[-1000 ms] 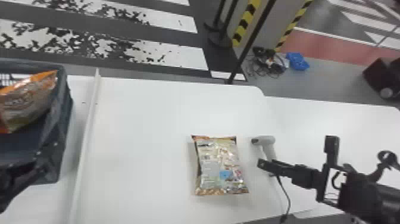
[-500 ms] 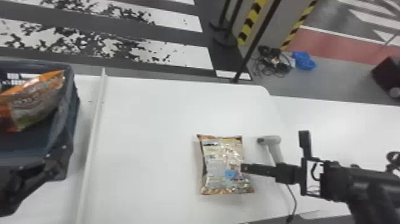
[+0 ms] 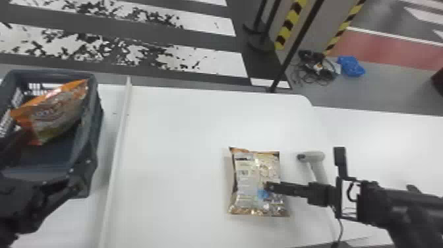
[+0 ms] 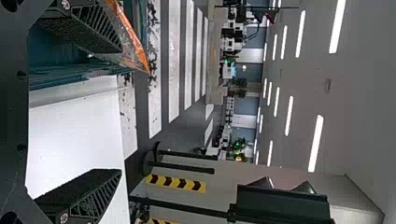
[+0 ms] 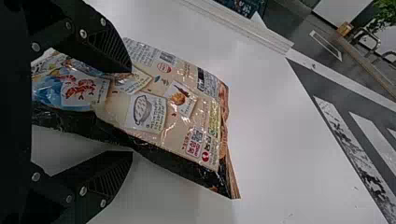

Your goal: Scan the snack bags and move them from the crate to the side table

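Note:
In the head view my right gripper [image 3: 270,186] is at the right part of a snack bag [image 3: 247,184] lying flat on the white table. The right wrist view has the right gripper [image 5: 130,114] open, fingers spread, with the bag [image 5: 154,100] partly between them. My left gripper is over the near side of the crate [image 3: 90,132], its arm [image 3: 29,204] showing at lower left. In the left wrist view the left gripper [image 4: 119,112] stands open, one finger close to the orange bag [image 4: 135,44]. That orange bag [image 3: 56,112] leans inside the crate. A scanner [image 3: 311,156] rests right of the flat bag.
A raised white strip [image 3: 117,148] runs between the crate and the flat bag. The scanner's cable [image 3: 341,227] hangs near the right arm. A second white table [image 3: 379,141] adjoins at the right, and a black pole [image 3: 295,49] stands behind the table's far edge.
My right gripper has moved left from beside the scanner to the flat bag. The view has shifted slightly, showing more of the crate; the flat bag keeps its place.

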